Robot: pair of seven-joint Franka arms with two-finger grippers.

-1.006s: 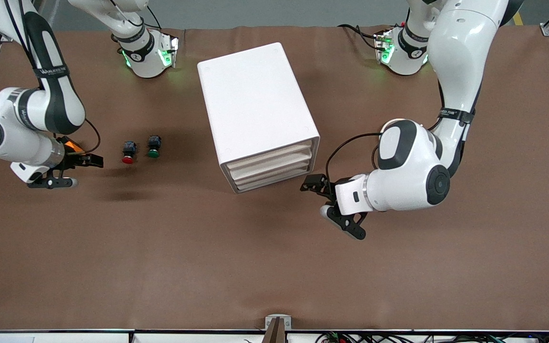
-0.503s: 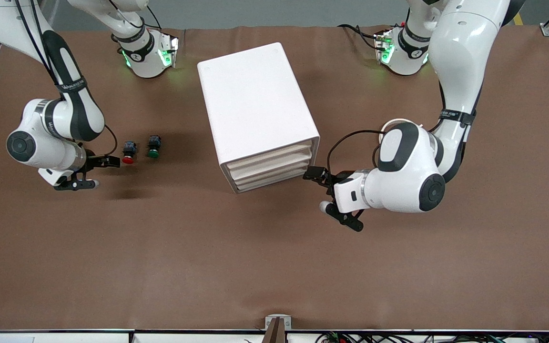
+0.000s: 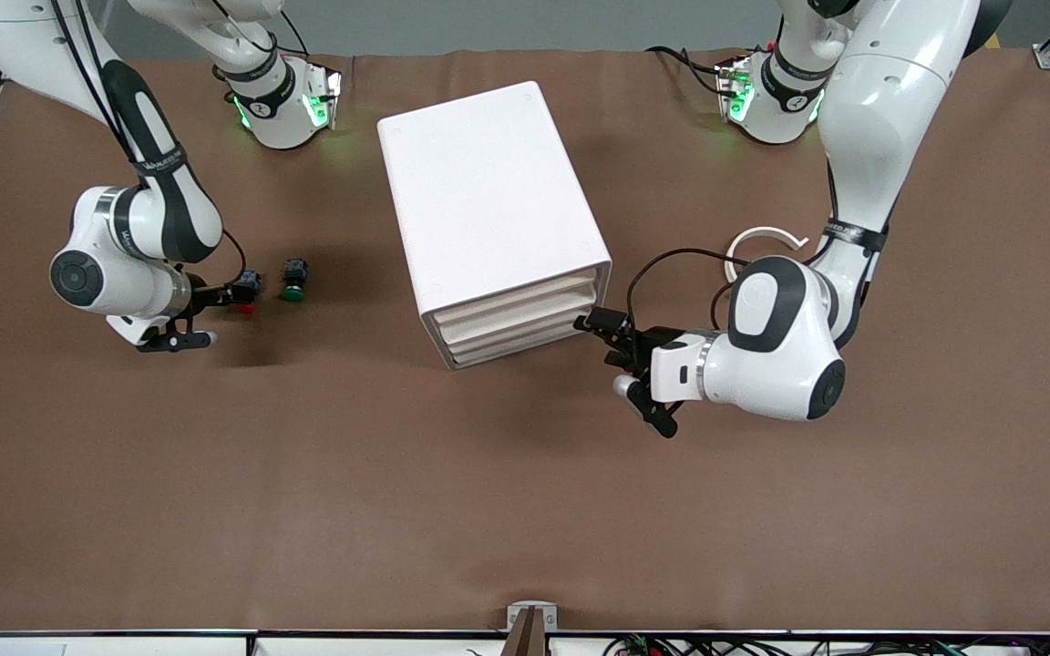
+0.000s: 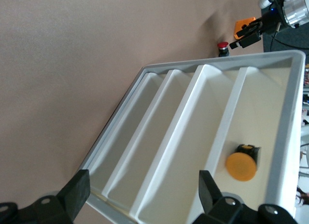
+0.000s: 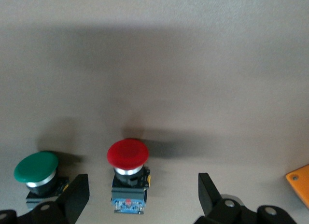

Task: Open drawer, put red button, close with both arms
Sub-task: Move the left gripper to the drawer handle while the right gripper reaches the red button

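Note:
The white cabinet point(image 3: 488, 191) stands mid-table with its three drawers point(image 3: 511, 314) shut. My left gripper point(image 3: 598, 322) is open at the drawer fronts' corner toward the left arm's end. In the left wrist view the open fingers point(image 4: 77, 197) frame the ribbed drawer fronts point(image 4: 183, 137). The red button point(image 3: 246, 305) lies on the table toward the right arm's end. My right gripper point(image 3: 231, 294) is open and low, with the button's dark body point(image 5: 128, 192) between its fingers point(image 5: 208, 190), apart from both. The red cap point(image 5: 127, 153) points away from the gripper.
A green-capped button point(image 3: 293, 292) lies beside the red one, close to one right finger point(image 5: 36, 168). An orange-capped button point(image 4: 241, 165) shows in a cabinet compartment. A white C-shaped ring point(image 3: 762, 239) lies by the left arm. Brown cloth point(image 3: 488, 510) covers the table.
My right gripper has moved toward the cabinet and now straddles the red button. My left gripper has moved up to the drawer fronts' corner.

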